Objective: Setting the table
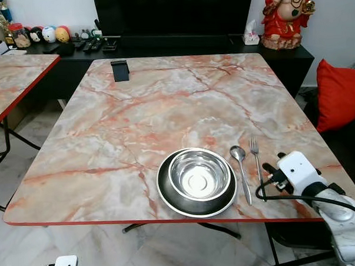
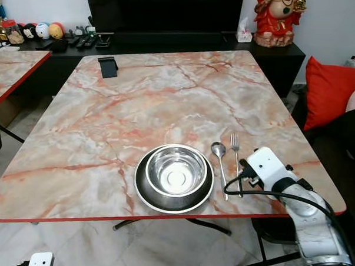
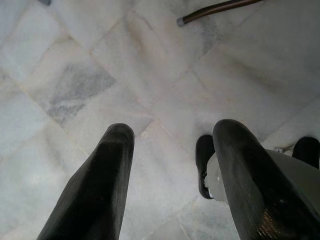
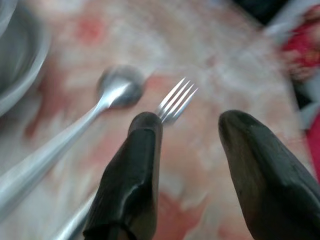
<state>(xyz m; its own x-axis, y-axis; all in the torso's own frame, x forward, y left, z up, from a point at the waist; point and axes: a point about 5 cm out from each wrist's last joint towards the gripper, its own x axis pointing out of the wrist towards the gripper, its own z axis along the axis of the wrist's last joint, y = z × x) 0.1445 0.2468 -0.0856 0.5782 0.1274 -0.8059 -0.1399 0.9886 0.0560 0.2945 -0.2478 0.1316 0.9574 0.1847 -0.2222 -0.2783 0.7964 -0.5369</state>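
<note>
On the marble table point(image 1: 137, 107), near its front edge, a steel bowl point(image 1: 199, 174) sits on a dark plate point(image 1: 166, 194). Just right of them a spoon point(image 1: 241, 165) and a fork point(image 1: 256, 157) lie side by side, handles toward me. My right gripper point(image 1: 269, 170) hovers low at the table's front right, beside the fork's handle. In the right wrist view the right gripper point(image 4: 190, 122) is open, with the fork's tines point(image 4: 177, 97) just beyond one finger and nothing held. My left gripper point(image 3: 175, 130) hangs open over the tiled floor.
A small black stand point(image 1: 120, 70) sits at the table's far left. A second marble table point(image 1: 15, 79) is to the left and a black TV cabinet point(image 1: 169, 47) behind. A red cushion point(image 1: 341, 93) lies at the right. A table leg's foot point(image 3: 215, 10) rests on the floor.
</note>
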